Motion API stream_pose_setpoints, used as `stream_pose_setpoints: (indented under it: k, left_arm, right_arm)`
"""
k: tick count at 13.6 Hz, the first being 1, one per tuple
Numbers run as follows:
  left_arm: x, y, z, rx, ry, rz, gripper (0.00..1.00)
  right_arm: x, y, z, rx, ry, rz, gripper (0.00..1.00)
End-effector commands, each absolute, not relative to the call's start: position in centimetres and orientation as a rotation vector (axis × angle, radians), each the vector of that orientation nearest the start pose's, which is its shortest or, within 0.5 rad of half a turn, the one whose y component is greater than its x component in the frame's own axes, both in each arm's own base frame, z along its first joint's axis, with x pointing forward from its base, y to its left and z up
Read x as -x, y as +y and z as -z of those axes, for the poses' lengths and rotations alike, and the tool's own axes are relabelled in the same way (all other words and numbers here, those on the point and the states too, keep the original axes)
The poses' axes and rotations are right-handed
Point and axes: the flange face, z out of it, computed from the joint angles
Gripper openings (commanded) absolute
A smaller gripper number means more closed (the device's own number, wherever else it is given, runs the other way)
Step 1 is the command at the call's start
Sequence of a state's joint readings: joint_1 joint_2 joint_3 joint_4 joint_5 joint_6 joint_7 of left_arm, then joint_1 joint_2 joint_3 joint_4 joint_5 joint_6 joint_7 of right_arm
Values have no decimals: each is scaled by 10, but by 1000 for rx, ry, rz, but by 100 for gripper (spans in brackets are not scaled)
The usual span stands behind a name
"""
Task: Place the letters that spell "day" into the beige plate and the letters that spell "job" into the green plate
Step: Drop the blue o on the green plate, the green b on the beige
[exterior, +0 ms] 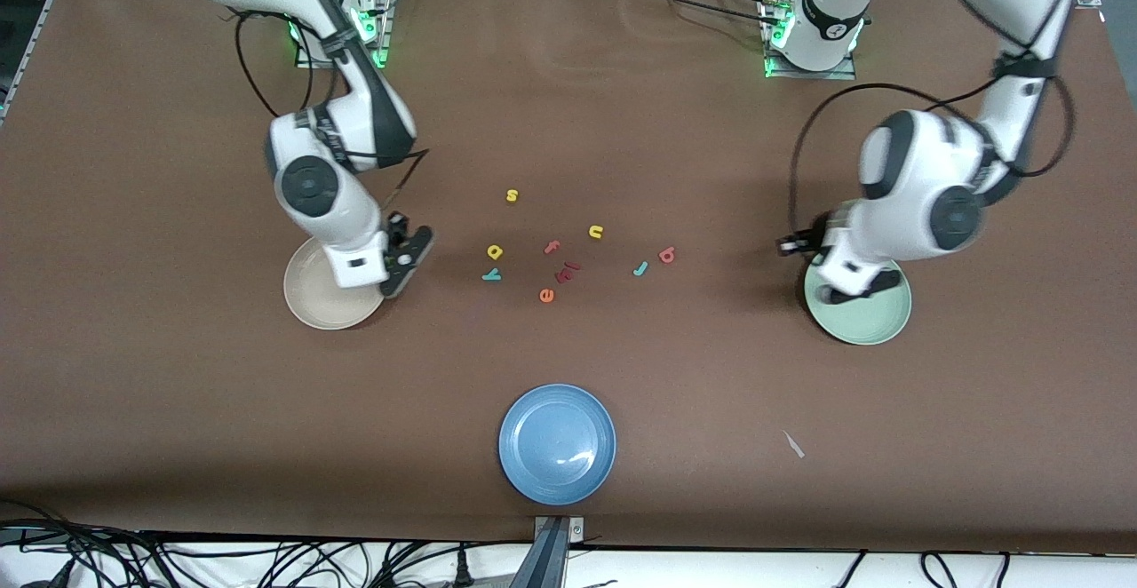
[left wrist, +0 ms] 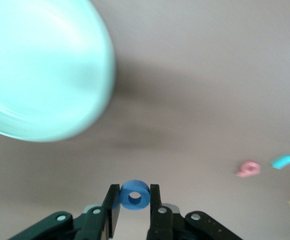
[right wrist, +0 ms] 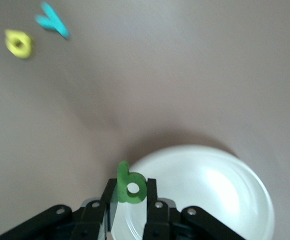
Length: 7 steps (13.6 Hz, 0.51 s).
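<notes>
Nearest the camera lies the blue plate (exterior: 557, 444); the left gripper (left wrist: 133, 201) pinches the blue "o" (left wrist: 134, 195) near the green plate (exterior: 875, 326); the right gripper (right wrist: 130, 196) clamps the green "d" (right wrist: 130, 185) over the beige plate's (exterior: 311, 304) rim; yellow "a" (exterior: 495, 252), teal "y" (exterior: 490, 274), teal "j" (exterior: 640, 268) and salmon "b" (exterior: 667, 255) lie between the plates.

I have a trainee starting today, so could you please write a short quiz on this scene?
1. True or false: the left tool grips a blue ring letter.
2. Which plate lies nearest the front camera: A beige, B green, C blue?
3. What colour is the letter in the right tool?

Key
1. True; it is near the green plate.
2. C, the blue plate.
3. Green; the green letter is at the beige plate rim.
</notes>
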<state>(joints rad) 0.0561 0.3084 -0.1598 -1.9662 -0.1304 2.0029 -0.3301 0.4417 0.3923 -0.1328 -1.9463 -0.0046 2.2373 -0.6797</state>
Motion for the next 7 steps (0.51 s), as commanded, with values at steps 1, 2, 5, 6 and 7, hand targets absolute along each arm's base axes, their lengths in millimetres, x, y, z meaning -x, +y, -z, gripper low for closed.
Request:
stream_pose_setpoints:
  k: [1, 2, 5, 6, 7]
  left_arm:
    - [-574, -11, -259, 3101, -386, -484, 7]
    - [-578, 2, -241, 3099, -397, -453, 7]
    - [-579, 15, -195, 3118, -407, -465, 8]
    - [-578, 22, -192, 3116, -422, -472, 12]
    - [-578, 24, -192, 3118, -413, -479, 19]
  right_arm:
    - [-579, 140, -253, 2830, -1439, -269, 0]
    - [-578, 136, -243, 2832, -1428, -288, 0]
    - [-570, 114, -202, 2844, -1369, -367, 5]
    - [-571, 105, -200, 2854, -1338, -381, 32]
    - [-571, 102, -202, 2856, -1311, -384, 77]
